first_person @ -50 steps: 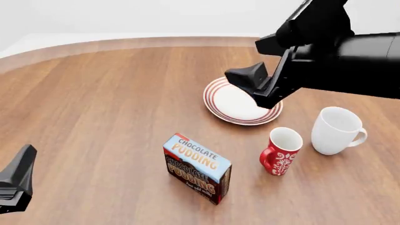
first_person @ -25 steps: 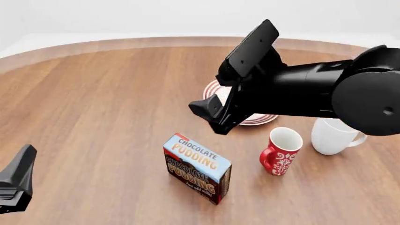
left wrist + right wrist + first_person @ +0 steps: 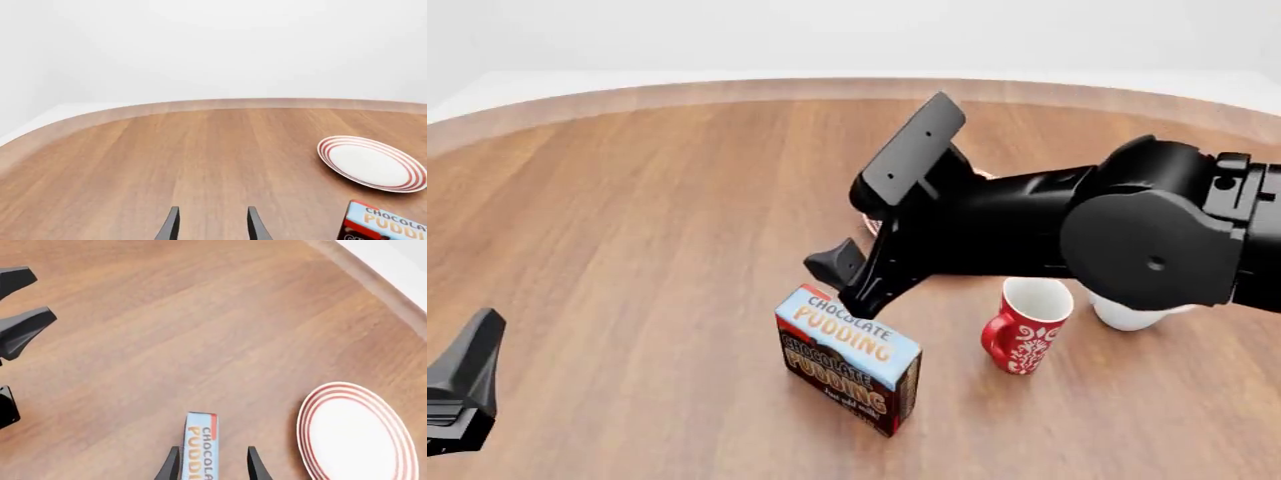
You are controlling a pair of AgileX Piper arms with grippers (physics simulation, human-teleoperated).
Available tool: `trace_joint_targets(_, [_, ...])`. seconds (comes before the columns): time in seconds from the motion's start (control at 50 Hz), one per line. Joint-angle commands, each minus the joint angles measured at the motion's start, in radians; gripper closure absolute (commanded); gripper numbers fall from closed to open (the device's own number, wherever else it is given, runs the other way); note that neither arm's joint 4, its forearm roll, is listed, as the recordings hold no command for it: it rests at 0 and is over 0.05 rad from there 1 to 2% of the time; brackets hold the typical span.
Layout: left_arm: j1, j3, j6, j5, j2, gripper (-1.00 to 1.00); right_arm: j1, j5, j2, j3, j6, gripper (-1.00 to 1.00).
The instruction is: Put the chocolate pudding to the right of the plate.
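The right hand [image 3: 208, 465] hangs spread, its fingers straddling the top edge of the chocolate pudding [image 3: 849, 358] just below. The plate [image 3: 357, 435] lies beside the hand on the counter [image 3: 627, 250]; the left hand [image 3: 209, 227], also spread, sits well apart over bare wood.

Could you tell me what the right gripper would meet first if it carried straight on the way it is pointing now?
Most likely the chocolate pudding: in the right wrist view the box lies between the open fingers of the right gripper, and the front view shows it just above the box.
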Motion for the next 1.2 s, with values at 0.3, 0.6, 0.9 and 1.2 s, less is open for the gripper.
trace_joint_targets(0.3, [0.0, 0.0, 0.0, 0.0, 0.0, -1.0, 0.02, -0.061, 0.082, 0.024, 0.032, -1.0])
trace_joint_targets(0.6, [0.0, 0.0, 0.0, 0.0, 0.0, -1.0, 0.022, -0.092, 0.107, 0.044, 0.059, -1.0])
trace_joint_targets(0.9, [0.0, 0.0, 0.0, 0.0, 0.0, -1.0, 0.013, -0.136, 0.133, 0.067, 0.076, -1.0])
trace_joint_targets(1.2, [0.0, 0.0, 0.0, 0.0, 0.0, -1.0, -0.004, -0.169, 0.15, 0.091, 0.078, -1.0])
